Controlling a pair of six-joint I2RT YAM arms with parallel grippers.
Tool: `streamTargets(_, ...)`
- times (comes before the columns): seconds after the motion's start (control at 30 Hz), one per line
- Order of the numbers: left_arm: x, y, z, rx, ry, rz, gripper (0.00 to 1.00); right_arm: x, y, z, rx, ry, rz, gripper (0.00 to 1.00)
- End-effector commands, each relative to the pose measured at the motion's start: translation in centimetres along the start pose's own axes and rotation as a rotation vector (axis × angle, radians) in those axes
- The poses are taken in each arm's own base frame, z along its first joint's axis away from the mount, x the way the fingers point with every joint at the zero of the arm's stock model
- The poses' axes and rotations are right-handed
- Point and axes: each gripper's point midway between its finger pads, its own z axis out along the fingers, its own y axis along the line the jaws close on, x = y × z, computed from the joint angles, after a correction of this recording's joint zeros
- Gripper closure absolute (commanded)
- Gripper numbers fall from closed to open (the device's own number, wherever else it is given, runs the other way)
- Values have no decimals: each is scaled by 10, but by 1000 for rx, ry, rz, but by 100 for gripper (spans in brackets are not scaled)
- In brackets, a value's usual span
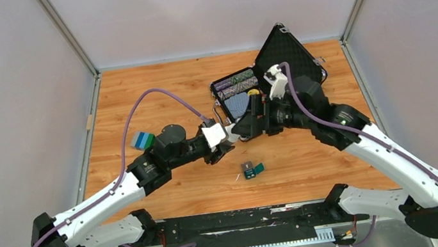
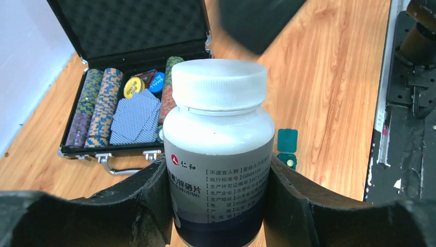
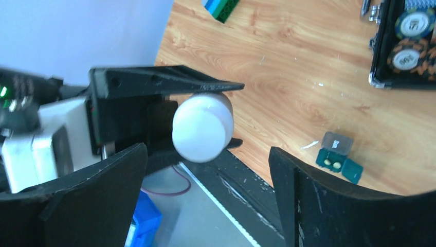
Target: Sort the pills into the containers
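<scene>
While our left pincer (image 2: 220,177) is clamped on the white-capped bottle (image 2: 218,134), our right pincer (image 3: 205,152) stands wide apart around its cap (image 3: 202,127), not touching it. We should centre it there, close squarely, then twist without tilting the bottle. On the counter (image 1: 153,87) between our arms, the teal box (image 1: 253,170) lies open with two pale pills (image 3: 331,163) inside.

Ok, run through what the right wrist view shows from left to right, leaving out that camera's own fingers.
white-capped bottle → small teal box, lid open → black chip case. Left out: the blue-green block stack, which sits above the bottle's span, so its place in the order is unclear.
</scene>
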Motion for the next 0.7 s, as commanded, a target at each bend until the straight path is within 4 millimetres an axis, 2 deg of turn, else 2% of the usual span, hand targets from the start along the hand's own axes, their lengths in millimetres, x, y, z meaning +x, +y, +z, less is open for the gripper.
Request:
streamTargets(0.0, -30, 1, -6, 2, -98, 13, 98, 8, 10, -21, -137, -4, -277, 10)
streamTargets(0.13, -32, -14, -5, 93, -97, 27, 98, 28, 4, -20, -182, 82, -396, 11)
streamTargets(0.2, -32, -21, -5, 139, -90, 28, 98, 27, -1, -18, -156, 93, -424, 12)
streamTargets(0.33, -34, -29, -6, 188, -88, 29, 97, 20, 2, -18, -161, 84, -477, 17)
streamTargets(0.47, -34, -32, -7, 207, -91, 32, 97, 17, 3, -13, -151, 87, -477, 26)
streamTargets(0.67, -32, -33, -6, 216, -87, 34, 97, 18, 4, -5, -149, 107, -427, 46)
